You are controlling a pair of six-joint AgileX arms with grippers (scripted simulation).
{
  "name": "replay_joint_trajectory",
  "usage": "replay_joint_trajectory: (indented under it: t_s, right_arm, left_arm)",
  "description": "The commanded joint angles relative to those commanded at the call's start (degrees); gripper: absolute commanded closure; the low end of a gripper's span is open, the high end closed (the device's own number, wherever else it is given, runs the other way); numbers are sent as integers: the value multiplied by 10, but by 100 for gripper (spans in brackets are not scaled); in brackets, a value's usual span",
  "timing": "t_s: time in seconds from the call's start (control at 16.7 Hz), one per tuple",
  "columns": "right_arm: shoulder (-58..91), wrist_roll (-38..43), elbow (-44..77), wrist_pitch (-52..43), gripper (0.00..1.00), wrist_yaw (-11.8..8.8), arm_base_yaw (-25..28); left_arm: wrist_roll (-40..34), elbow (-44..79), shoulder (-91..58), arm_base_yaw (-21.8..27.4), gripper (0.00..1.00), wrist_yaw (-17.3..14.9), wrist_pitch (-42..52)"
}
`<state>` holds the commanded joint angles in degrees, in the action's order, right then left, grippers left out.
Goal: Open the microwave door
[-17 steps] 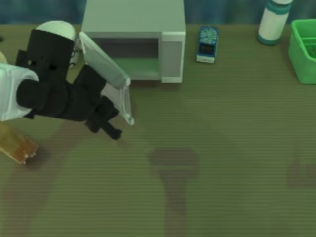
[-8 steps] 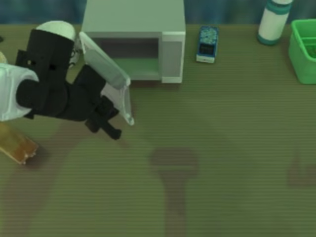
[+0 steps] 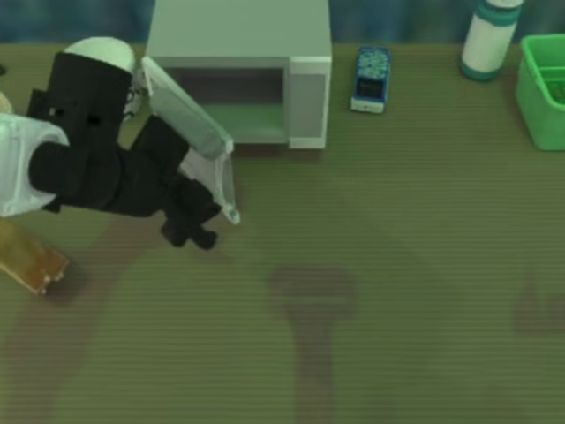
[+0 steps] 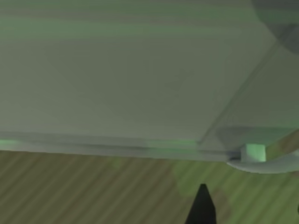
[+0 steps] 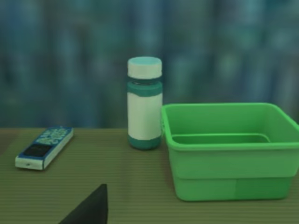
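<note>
Microwave door (image 3: pixel 190 132) ajar, one left hand (image 3: pixel 196 225) beside handle.

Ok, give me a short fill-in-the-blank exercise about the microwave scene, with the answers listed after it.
1. The microwave door is swung ____, showing the cavity of the microwave.
2. The left gripper sits by the door's free edge; the ____ arm is missing from the top view.
3. The bin at the table's right edge is coloured ____.
4. Between the microwave and the bottle lies a blue ____.

Missing words: open; right; green; remote
</note>
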<state>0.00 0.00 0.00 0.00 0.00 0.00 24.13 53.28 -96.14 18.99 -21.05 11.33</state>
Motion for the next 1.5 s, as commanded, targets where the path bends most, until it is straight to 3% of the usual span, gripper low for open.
replay_joint_trajectory:
  t_s: [0.24, 0.3, 0.84, 1.5]
  right_arm:
    - [0, 0, 0, 0, 0, 0, 0]
    - [0, 0, 0, 0, 0, 0, 0]
    - [0, 0, 0, 0, 0, 0, 0]
    - [0, 0, 0, 0, 0, 0, 0]
  left_arm:
    - [0, 0, 0, 0, 2, 0, 0]
    - [0, 0, 0, 0, 0, 0, 0]
    - [0, -1, 2, 1, 0, 0, 2]
    - [-30, -26, 152, 21, 0, 21, 115]
